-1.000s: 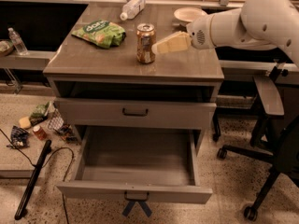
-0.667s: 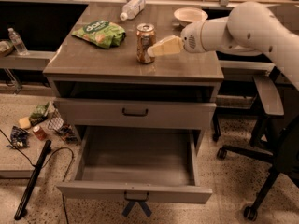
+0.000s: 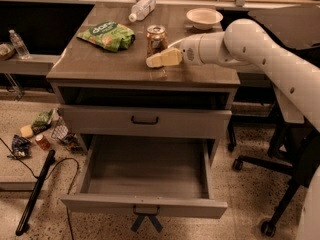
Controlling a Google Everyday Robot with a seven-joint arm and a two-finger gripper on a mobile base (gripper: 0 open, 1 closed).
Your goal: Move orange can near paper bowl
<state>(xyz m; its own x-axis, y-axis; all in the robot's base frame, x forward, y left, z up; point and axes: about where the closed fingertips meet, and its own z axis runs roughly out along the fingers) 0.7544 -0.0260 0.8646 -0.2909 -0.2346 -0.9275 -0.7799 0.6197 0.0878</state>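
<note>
Tabletop w/ orange can standing near its centre. Gripper is sitting right against the can's front, and the white arm is stretching off to the can's right in view, blocking approach from that side. Green chip bag is lying just left of the can, narrowing room there. Paper bowl is sitting behind & right of the can, w/ bare wood showing btwn them. Clear bottle is lying behind & left of the can. Bare surface is running from the can's front-left to the table edge.
</note>
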